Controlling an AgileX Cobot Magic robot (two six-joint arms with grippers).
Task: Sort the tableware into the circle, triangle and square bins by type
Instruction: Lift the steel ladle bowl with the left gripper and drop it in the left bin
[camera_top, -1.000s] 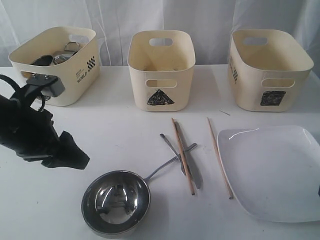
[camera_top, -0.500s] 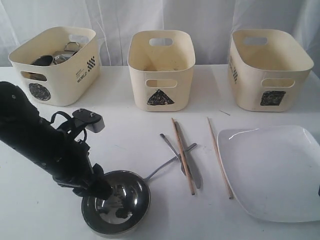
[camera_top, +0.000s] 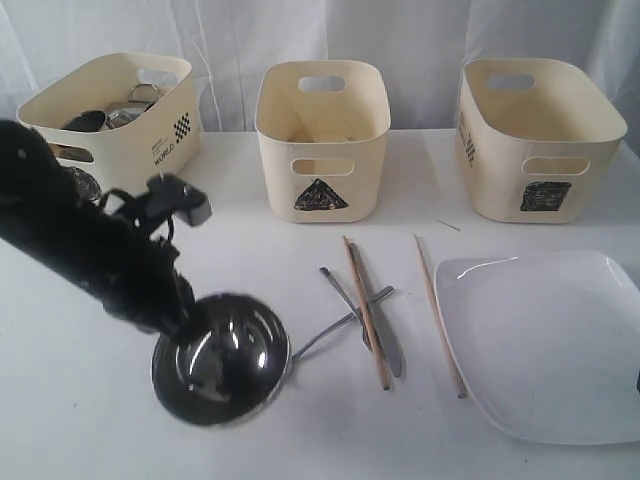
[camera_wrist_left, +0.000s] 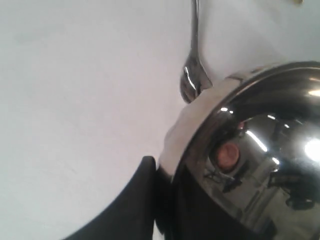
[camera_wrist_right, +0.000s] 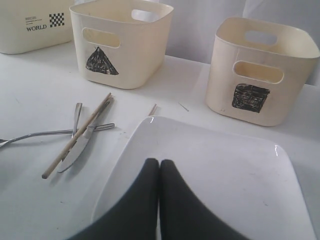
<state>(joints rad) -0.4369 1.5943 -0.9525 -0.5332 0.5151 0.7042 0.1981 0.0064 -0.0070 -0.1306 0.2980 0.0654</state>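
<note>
Cream circle bin (camera_top: 150, 142) holding mugs (camera_top: 128, 108), left tool (camera_top: 190, 322) gripping steel bowl (camera_top: 225, 362)

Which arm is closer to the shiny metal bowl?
Left. The left gripper clamps the steel bowl at its rim; the right gripper hangs over the white plate, apart.

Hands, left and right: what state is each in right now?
Left hand: closed on the steel bowl at its rim.
Right hand: closed, holding nothing.
</note>
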